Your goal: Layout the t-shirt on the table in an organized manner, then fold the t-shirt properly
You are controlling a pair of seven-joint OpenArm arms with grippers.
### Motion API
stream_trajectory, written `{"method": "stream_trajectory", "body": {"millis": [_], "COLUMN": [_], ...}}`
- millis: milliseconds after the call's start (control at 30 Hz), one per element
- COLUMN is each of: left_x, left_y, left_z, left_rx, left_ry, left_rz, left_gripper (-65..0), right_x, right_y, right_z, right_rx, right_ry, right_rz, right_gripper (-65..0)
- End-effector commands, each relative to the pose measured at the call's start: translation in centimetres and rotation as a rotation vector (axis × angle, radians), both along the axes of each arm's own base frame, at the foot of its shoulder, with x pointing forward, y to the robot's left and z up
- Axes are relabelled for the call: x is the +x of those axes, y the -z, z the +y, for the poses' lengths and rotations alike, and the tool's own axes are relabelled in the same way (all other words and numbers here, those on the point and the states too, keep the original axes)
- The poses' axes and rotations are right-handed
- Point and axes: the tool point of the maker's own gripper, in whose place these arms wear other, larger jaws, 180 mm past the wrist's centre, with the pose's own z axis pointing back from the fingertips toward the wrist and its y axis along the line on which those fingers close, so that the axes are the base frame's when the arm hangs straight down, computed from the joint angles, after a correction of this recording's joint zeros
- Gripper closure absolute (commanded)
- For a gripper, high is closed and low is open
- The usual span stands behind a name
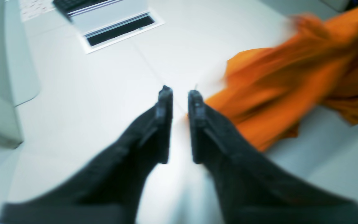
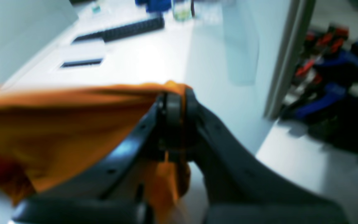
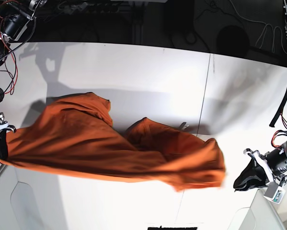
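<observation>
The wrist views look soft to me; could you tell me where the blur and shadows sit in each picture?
Left wrist view: all smeared, the t-shirt most, the left gripper open over bare table. Right wrist view: equally soft, the right gripper shut on orange cloth. Base view: mostly sharp, the cloth's right edge blurred, grey shadows on the table behind the shirt.

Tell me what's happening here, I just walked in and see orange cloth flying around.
A two-armed robot is laying out an orange t-shirt on the white table. The right gripper is shut on one edge of the shirt, pulling it sideways. The left gripper stands slightly open and empty beside the other end. The shirt is stretched out, rumpled, not yet flat or folded.
</observation>
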Motion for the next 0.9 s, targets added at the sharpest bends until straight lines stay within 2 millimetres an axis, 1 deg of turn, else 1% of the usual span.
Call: {"method": "stream_trajectory", "body": {"millis": [0, 67, 100, 133, 167, 200, 233, 300, 333, 400, 467, 533, 600, 700, 767, 800, 833, 867], "left_x": [0.6, 0.9, 1.2, 1.6, 1.9, 2.1, 2.1, 1.7, 1.2, 0.1, -1.0, -2.7, -4.4, -6.8, -8.3, -9.0, -9.5, -10.0], "left_y": [-3.0, -2.9, -2.5, -2.0, -1.3, -0.3, 0.9, 3.2, 4.0, 4.5, 3.9, 3.9, 4.5, 4.5, 4.2, 4.1, 4.2, 4.7], "left_z": [0.5, 0.9, 1.4, 2.1, 2.8, 3.3, 3.6, 3.3, 2.4, -0.1, -2.5, -5.0, -7.1, -10.3, -13.2, -14.8, -16.5, -18.1], "left_rx": [-0.011, 0.013, 0.032, 0.036, 0.029, 0.016, 0.003, -0.028, -0.038, -0.089, -0.196, -0.234, -0.218, -0.243, -0.266, -0.277, -0.282, -0.277], "left_ry": [-0.004, -0.025, -0.054, -0.092, -0.131, -0.156, -0.17, -0.167, -0.125, -0.015, 0.048, 0.118, 0.172, 0.245, 0.309, 0.346, 0.38, 0.411], "left_rz": [-0.078, -0.094, -0.095, -0.089, -0.072, -0.045, -0.007, 0.075, 0.101, 0.121, 0.132, 0.153, 0.17, 0.159, 0.146, 0.142, 0.137, 0.14], "left_gripper": [-17.4, -25.6, -29.6, -32.6, -34.0, -34.2, -34.2, -34.1, -34.1, -34.0, -34.0, -34.0, -34.0, -34.0, -34.0, -34.0, -34.0, -34.0], "right_x": [0.4, 0.7, 0.8, 0.9, 0.9, 1.0, 1.0, 0.6, 0.4, 0.1, -0.5, -1.4, -2.2, -3.2, -3.6, -3.7, -3.7, -3.6], "right_y": [-2.7, -2.9, -2.7, -2.3, -1.7, -0.8, 0.3, 2.2, 2.9, 3.6, 3.8, 4.4, 5.8, 8.0, 9.1, 9.5, 9.8, 10.1], "right_z": [-0.9, -1.3, -1.4, -1.4, -1.4, -1.2, -0.9, 0.1, 0.7, 1.9, 2.5, 3.2, 4.3, 6.8, 8.0, 8.3, 8.3, 8.0], "right_rx": [-0.022, -0.024, -0.017, -0.01, -0.008, -0.008, -0.001, 0.037, 0.053, 0.083, 0.124, 0.147, 0.172, 0.231, 0.259, 0.263, 0.259, 0.247], "right_ry": [0.014, 0.022, 0.028, 0.034, 0.039, 0.035, 0.024, -0.009, -0.026, -0.073, -0.099, -0.117, -0.135, -0.167, -0.169, -0.161, -0.145, -0.123], "right_rz": [-0.065, -0.053, -0.042, -0.031, -0.009, 0.023, 0.068, 0.156, 0.188, 0.208, 0.197, 0.2, 0.23, 0.27, 0.287, 0.296, 0.301, 0.306], "right_gripper": [-7.3, -19.6, -25.3, -30.4, -33.9, -35.5, -35.5, -35.4, -35.4, -35.4, -35.4, -35.4, -35.4, -35.4, -35.4, -35.4, -35.4, -35.4]}}
